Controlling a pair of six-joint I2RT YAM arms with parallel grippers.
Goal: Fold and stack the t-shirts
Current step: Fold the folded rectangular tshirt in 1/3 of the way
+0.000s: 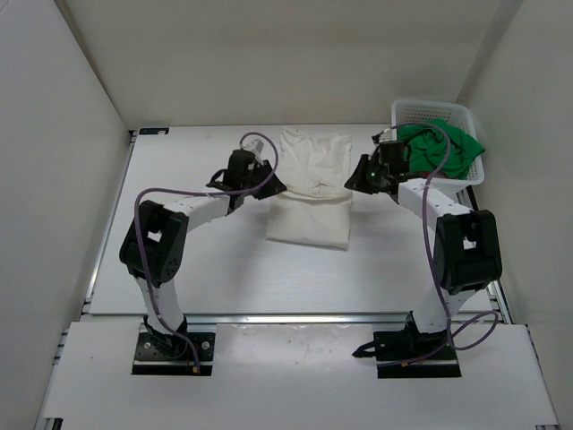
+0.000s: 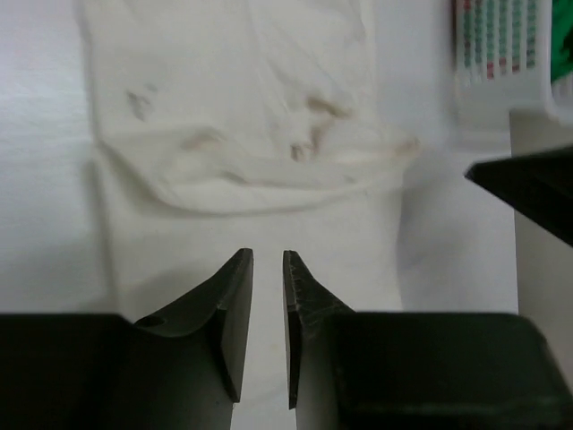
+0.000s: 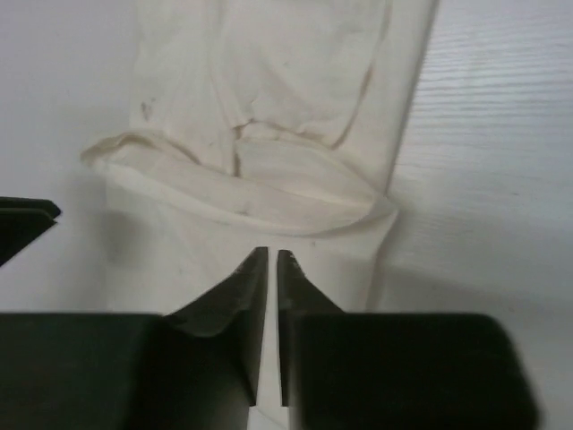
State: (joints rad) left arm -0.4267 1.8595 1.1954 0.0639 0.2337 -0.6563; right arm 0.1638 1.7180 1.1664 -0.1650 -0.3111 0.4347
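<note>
The white t-shirt (image 1: 312,193) lies flat at the table's middle, partly folded, with a rounded fold edge across it in the left wrist view (image 2: 242,134) and the right wrist view (image 3: 269,107). My left gripper (image 1: 271,188) hovers at the shirt's left edge, its jaws (image 2: 268,255) a narrow gap apart with nothing between them. My right gripper (image 1: 353,182) is at the shirt's right edge, its jaws (image 3: 272,253) almost touching and empty. The green t-shirt (image 1: 448,145) lies bunched in the basket. The red t-shirt is hidden.
A white plastic mesh basket (image 1: 430,106) stands at the back right, close behind my right arm; its wall shows in the left wrist view (image 2: 497,54). White walls enclose the table on three sides.
</note>
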